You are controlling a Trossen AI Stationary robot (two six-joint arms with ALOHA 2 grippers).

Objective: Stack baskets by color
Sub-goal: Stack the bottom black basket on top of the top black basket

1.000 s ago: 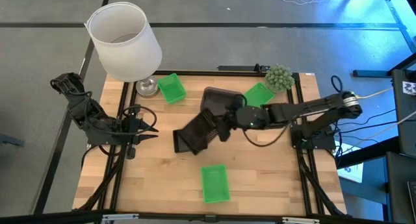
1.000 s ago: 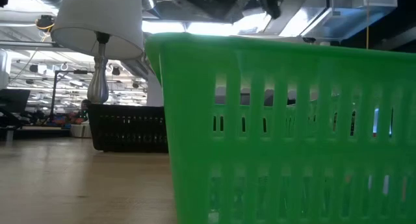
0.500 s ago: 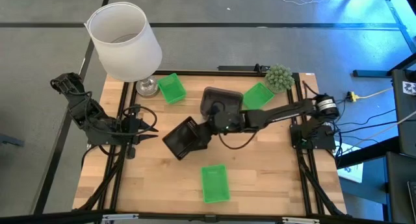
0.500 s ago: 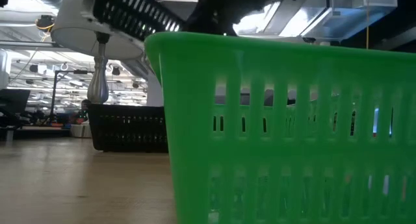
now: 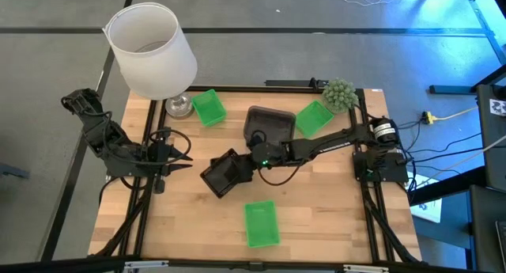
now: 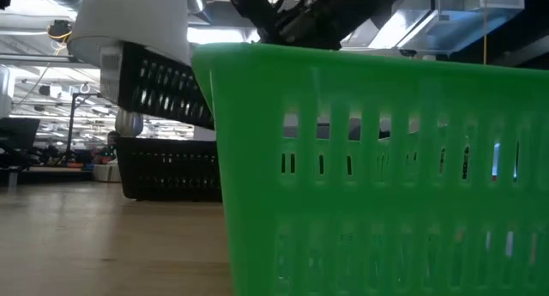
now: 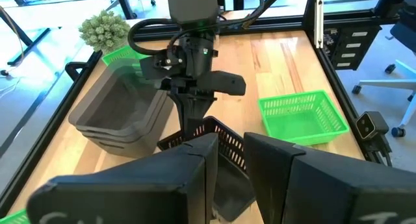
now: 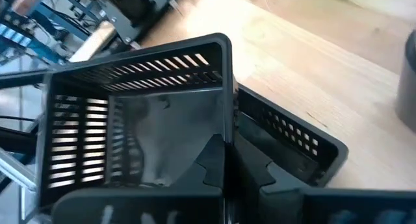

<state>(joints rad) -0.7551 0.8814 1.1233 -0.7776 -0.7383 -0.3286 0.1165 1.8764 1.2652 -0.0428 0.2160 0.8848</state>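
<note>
My right gripper [image 5: 248, 162] reaches in from the table's right to the table's middle, shut on a black basket [image 5: 224, 174]. That basket hangs tilted [image 6: 163, 86] just over another black basket [image 8: 292, 138] standing on the wood [image 6: 167, 172]. Smoky grey baskets [image 5: 269, 123] sit nested behind them. Green baskets stand at the far left [image 5: 209, 107], at the far right [image 5: 315, 115] and at the near middle [image 5: 261, 223]. My left gripper [image 5: 183, 154] waits open at the left edge, holding nothing. My right gripper pinches one side wall of the black basket at its rim [image 8: 227, 123], one finger inside the basket and one outside. The fingers slant down from the table's right. The basket is lifted clear and tipped, its open side turned toward the gripper, above the other black basket.
A white lampshade [image 5: 152, 47] on a metal foot [image 5: 178, 107] stands at the far left corner, and a small round green plant [image 5: 338, 92] at the far right. Bare wood lies at the near left and near right beside the near green basket.
My right gripper has gone down and toward the table's left with the black basket, rolling a little. The basket has sunk from high above the table to just over the other black basket, still tilted. The grip stays shut.
</note>
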